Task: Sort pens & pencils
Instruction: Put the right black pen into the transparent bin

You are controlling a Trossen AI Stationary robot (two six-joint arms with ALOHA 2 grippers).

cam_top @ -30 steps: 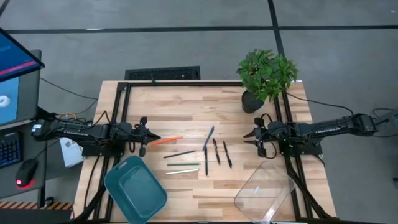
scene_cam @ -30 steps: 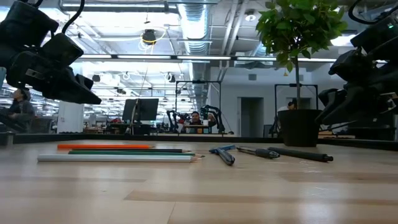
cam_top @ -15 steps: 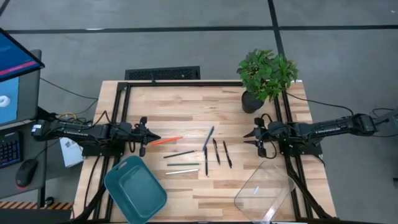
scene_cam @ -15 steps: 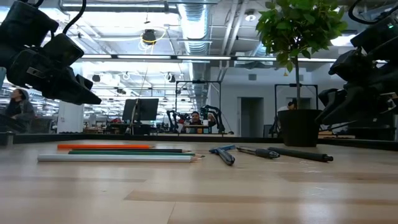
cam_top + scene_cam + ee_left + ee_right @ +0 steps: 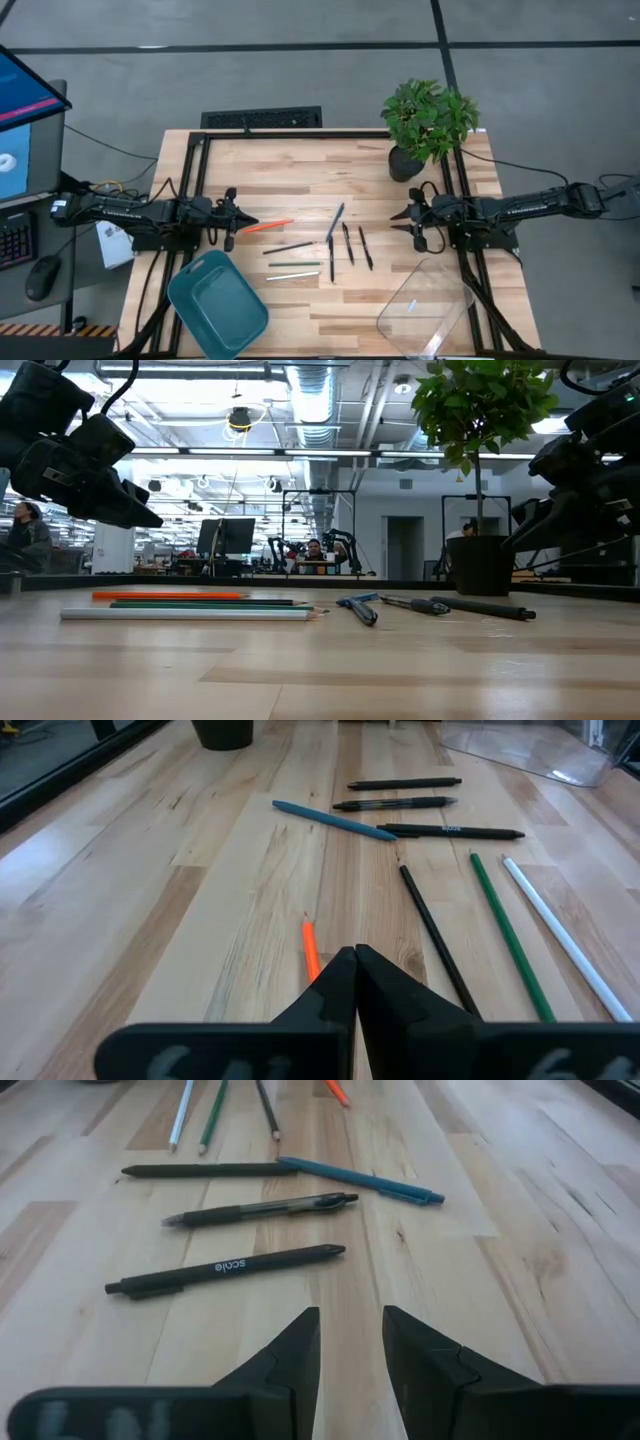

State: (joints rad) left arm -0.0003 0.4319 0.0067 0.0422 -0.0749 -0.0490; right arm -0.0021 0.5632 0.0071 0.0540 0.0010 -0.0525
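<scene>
Pens [image 5: 346, 243] lie loose at table centre: three dark ones and a bluish pen [image 5: 335, 222], the bluish one angled toward 1 o'clock, its lower end meeting the leftmost dark pen. From the right wrist, the three dark pens lie roughly parallel, the nearest printed with white lettering.

Pencils [image 5: 290, 255] sit at 9 o'clock of the pens. Orange pencil [image 5: 268, 226] farthest out, at about 10 o'clock; dark pencil [image 5: 288, 247], green pencil [image 5: 294, 264] and pale pencil [image 5: 292, 275] stacked below it in near-parallel rows. All flat on the wooden table [image 5: 300, 170], none in a container.

Left gripper [image 5: 243, 224] at 9 o'clock, raised off the wood, jaws pressed together on nothing, tip just over the orange pencil's near end. Right gripper [image 5: 393, 220] at 3 o'clock of the pens, raised, jaws parted, empty.

Teal tray [image 5: 217, 305] at 7 o'clock of the pencils. Clear bin [image 5: 426, 305] at 5 o'clock of the pens. Potted plant [image 5: 428, 120] at 1 o'clock.
</scene>
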